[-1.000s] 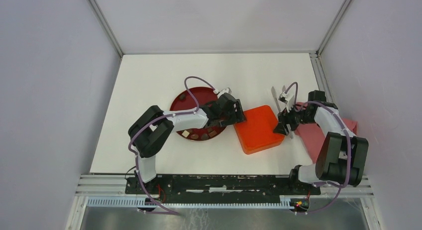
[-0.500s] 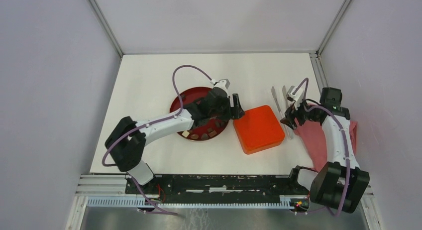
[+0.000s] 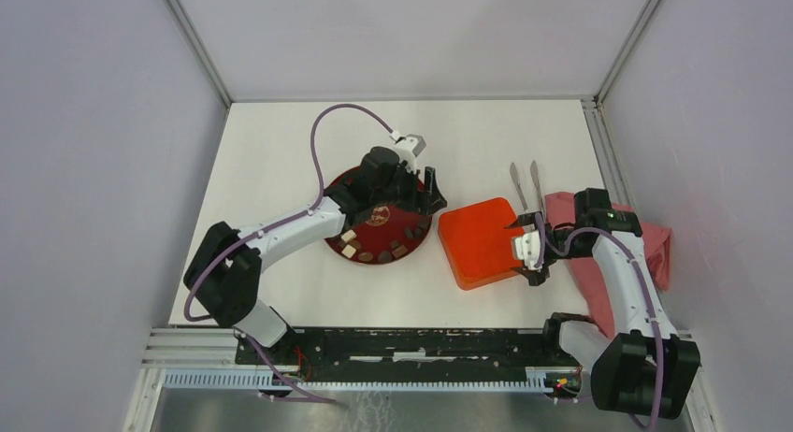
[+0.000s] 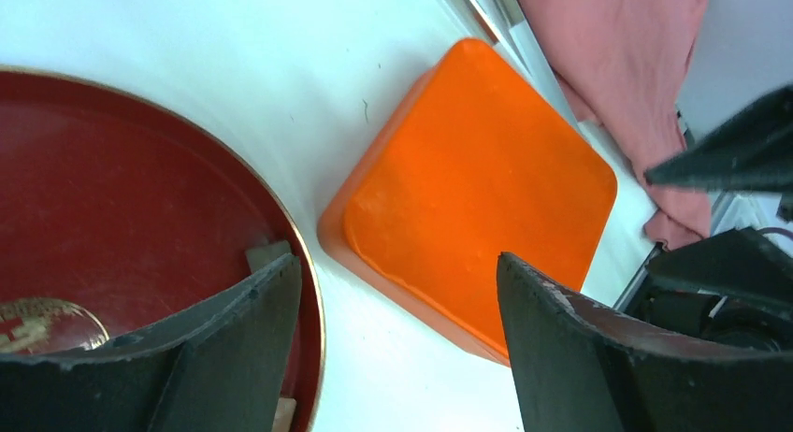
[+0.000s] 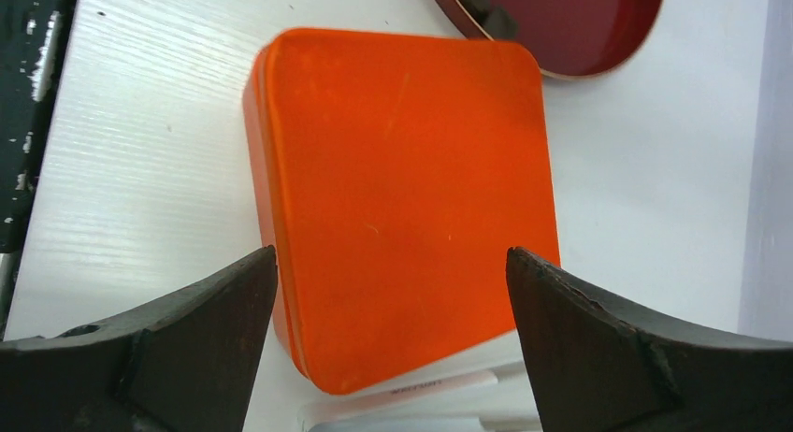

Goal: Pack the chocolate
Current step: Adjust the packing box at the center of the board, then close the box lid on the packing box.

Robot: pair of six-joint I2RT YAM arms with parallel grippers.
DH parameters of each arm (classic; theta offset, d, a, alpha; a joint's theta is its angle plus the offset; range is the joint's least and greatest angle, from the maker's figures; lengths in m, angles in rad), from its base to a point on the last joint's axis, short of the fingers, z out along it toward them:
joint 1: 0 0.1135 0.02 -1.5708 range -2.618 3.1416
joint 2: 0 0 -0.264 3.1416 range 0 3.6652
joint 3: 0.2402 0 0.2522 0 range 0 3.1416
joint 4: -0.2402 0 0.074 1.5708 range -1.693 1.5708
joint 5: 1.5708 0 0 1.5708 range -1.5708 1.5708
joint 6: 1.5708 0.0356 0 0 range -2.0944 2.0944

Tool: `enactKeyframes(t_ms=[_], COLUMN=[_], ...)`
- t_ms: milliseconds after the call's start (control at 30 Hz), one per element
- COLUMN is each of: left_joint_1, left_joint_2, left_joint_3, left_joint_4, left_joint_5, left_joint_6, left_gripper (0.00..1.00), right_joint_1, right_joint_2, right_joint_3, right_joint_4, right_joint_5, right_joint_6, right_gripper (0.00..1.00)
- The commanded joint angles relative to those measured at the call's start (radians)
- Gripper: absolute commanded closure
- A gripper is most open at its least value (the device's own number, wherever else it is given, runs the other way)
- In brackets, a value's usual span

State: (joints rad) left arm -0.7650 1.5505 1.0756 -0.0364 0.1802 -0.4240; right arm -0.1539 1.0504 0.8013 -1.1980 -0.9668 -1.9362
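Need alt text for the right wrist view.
A closed orange box lies flat on the white table, framed by the open right end effector. Top edge: part of a red plate with dark chocolate at its rim.

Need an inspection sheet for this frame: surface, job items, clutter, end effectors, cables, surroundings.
Surface: white table, no spills seen.
Job's things: chocolate pieces lie on the red plate; orange box closed, beside the plate.
Clutter: two thin metal tools beyond the box; pink cloth at the right edge.
End effectors: left end effector open, empty, above the plate's box-side rim; right end effector open, empty, above the box.
Cables: purple cable loops high over the left arm; another runs along the right arm.
Surroundings: plain walls, metal frame; nothing else seen.
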Motion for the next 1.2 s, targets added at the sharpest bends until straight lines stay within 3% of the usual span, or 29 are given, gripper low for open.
enactKeyframes(t_ms=[0,167,300,467,567,633,667,700,800,867,900,1033,1167], left_joint_1=[0.043,0.048,0.048,0.048,0.057,0.079,0.079,0.076,0.030,-0.018,-0.043,-0.127,-0.161], left_joint_2=[0.048,0.142,0.041,-0.203,-0.192,-0.146,-0.141,-0.148,-0.176,-0.181,-0.178,-0.119,-0.050], left_joint_3=[0.033,0.159,-0.003,-0.182,-0.102,-0.041,-0.047,-0.070,-0.120,-0.137,-0.142,-0.090,-0.057], left_joint_4=[0.126,-0.034,0.105,0.265,0.117,0.012,0.019,0.048,0.030,-0.014,-0.030,-0.140,-0.175], left_joint_5=[0.173,0.222,0.135,0.020,-0.009,0.055,0.093,0.108,0.007,-0.106,-0.148,-0.286,-0.324], left_joint_6=[0.094,0.182,0.103,0.066,0.049,0.005,-0.020,-0.068,-0.142,-0.196,-0.219,-0.271,-0.304], left_gripper=[0.20,0.29,0.33,0.31,0.24,0.24,0.30,0.42,0.49,0.63,0.66,0.69,0.69], right_joint_1=[0.066,0.077,0.077,0.077,0.077,0.075,0.072,0.066,0.026,-0.016,-0.034,-0.084,-0.084], right_joint_2=[-0.016,-0.007,0.005,0.010,0.020,0.027,0.031,0.034,0.051,0.085,0.107,0.209,0.257], right_joint_3=[0.001,0.008,0.019,0.056,0.084,0.100,0.106,0.110,0.089,0.073,0.070,0.060,0.024], right_joint_4=[-0.055,-0.010,0.000,0.226,0.415,0.540,0.587,0.633,0.740,0.759,0.752,0.716,0.724], right_joint_5=[-0.035,0.053,0.060,0.118,0.198,0.273,0.320,0.359,0.461,0.464,0.453,0.380,0.383], right_joint_6=[-0.129,-0.013,0.073,0.520,0.824,1.007,1.078,1.145,1.316,1.369,1.380,1.379,1.370], right_gripper=[0.04,0.10,0.15,0.21,0.27,0.33,0.35,0.36,0.46,0.54,0.58,0.74,0.85])
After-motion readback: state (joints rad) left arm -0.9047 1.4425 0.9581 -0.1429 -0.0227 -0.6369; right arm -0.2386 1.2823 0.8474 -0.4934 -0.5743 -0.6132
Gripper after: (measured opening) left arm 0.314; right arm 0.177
